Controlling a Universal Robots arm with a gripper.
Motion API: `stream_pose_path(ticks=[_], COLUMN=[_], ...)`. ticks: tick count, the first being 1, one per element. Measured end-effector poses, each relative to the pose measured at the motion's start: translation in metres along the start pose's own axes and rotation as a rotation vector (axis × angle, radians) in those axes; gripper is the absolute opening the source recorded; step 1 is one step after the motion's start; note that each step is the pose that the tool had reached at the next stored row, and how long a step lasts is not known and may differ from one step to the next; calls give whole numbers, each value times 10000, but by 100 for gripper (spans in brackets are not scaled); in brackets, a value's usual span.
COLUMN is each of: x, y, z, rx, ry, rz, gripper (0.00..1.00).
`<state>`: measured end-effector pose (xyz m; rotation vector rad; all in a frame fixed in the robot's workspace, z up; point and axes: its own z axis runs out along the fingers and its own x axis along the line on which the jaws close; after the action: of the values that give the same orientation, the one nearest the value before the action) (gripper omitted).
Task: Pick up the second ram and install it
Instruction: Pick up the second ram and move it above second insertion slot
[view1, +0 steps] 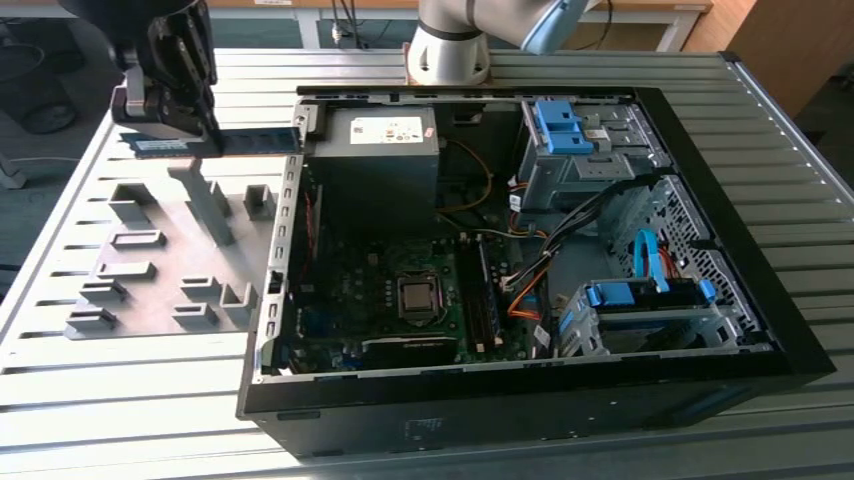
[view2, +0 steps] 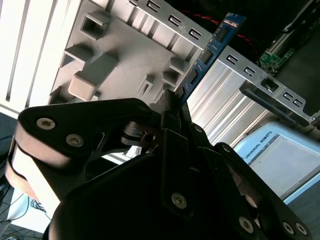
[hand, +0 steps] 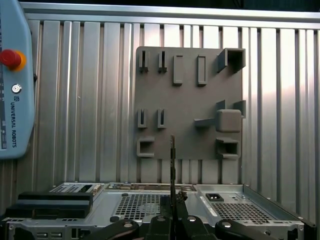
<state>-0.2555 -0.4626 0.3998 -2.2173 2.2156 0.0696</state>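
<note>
The second ram is a thin blue-green stick held level in the air above the far end of the grey fixture plate, just outside the open computer case on the exterior view's left. My gripper is shut on it. In the second wrist view the second ram sticks out from the closed fingertips of the gripper, its dark chips showing. The first wrist view shows the second ram edge-on, rising from the gripper over the plate.
The case lies open with its motherboard and memory slots near the middle, a power supply at the back, and blue drive brackets on the exterior view's right. Grey blocks stand up from the plate. A teach pendant lies on the slatted table.
</note>
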Motion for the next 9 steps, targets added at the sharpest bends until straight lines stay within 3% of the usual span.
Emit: stream_pose_path(ticks=[9], x=[0], y=[-97], z=[-2], rx=[0], ry=[0], rz=[0], gripper=[14])
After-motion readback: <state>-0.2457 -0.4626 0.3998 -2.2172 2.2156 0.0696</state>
